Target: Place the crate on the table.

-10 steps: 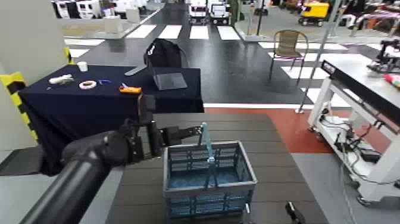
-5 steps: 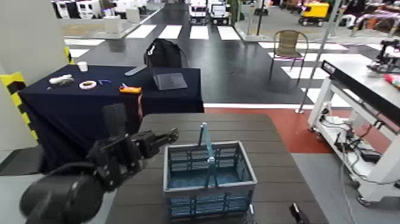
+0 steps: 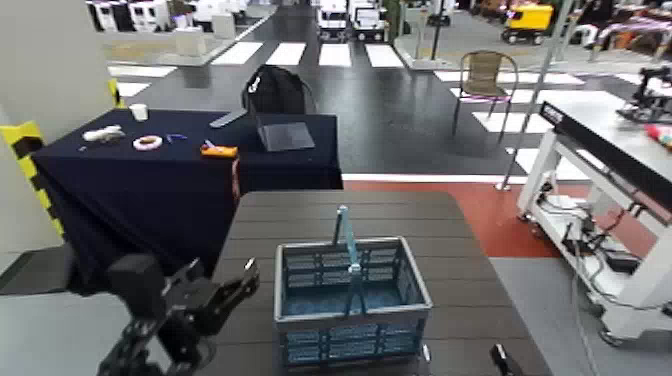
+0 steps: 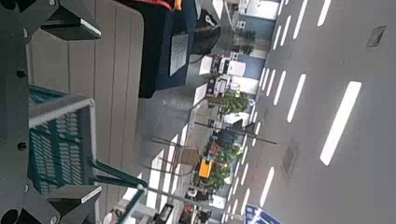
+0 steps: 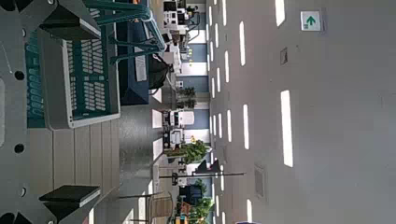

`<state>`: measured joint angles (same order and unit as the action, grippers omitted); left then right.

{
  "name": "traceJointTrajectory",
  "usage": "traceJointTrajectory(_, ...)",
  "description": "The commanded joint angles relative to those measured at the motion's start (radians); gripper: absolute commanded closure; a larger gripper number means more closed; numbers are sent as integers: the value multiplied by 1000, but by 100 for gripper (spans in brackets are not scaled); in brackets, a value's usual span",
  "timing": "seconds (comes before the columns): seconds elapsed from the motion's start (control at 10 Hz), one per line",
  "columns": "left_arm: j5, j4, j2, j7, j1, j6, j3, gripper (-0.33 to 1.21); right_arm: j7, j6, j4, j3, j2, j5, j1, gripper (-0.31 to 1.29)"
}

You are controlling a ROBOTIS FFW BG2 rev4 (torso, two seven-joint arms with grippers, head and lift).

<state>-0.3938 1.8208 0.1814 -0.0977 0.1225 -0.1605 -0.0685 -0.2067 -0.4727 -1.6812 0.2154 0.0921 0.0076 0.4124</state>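
The blue lattice crate (image 3: 350, 300) with a grey rim and an upright teal handle (image 3: 347, 240) stands on the dark brown slatted table (image 3: 340, 212), near its front edge. My left gripper (image 3: 238, 285) is at the crate's left side, apart from it, open and empty. The left wrist view shows its fingers (image 4: 67, 19) spread wide, with a corner of the crate (image 4: 56, 140) beyond them. My right gripper (image 5: 79, 110) is open and empty. It sits low at the crate's front right, with the crate (image 5: 79, 79) just ahead; only its tip (image 3: 497, 358) shows in the head view.
A navy-draped table (image 3: 180, 165) with a tape roll, an orange tool and a laptop stands behind on the left, a dark backpack (image 3: 275, 90) behind it. A white-framed workbench (image 3: 610, 130) is on the right and a chair (image 3: 487, 75) farther back.
My left arm has pulled back from the crate's handle, to the left, away from the crate. The crate has not moved.
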Motion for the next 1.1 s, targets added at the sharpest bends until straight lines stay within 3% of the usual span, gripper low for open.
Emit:
traceJointTrajectory(0.1,69,-18,-5,96,115,225,-16,13,1,46,-17,-2,0,-3,6,13)
traceJointTrajectory(0.4,174,-60,-19,200,224,427,-34,13,1,72,-29,-1,3,-9,9,13)
traceJointTrajectory(0.7,224,-48,-28,231,289,477,-31,13,1,71,-35,-8,2,0,16,13)
traceJointTrajectory(1.1,231,-46,-26,231,292,478,-34,13,-3,77,-45,-10,-2,23,16,13)
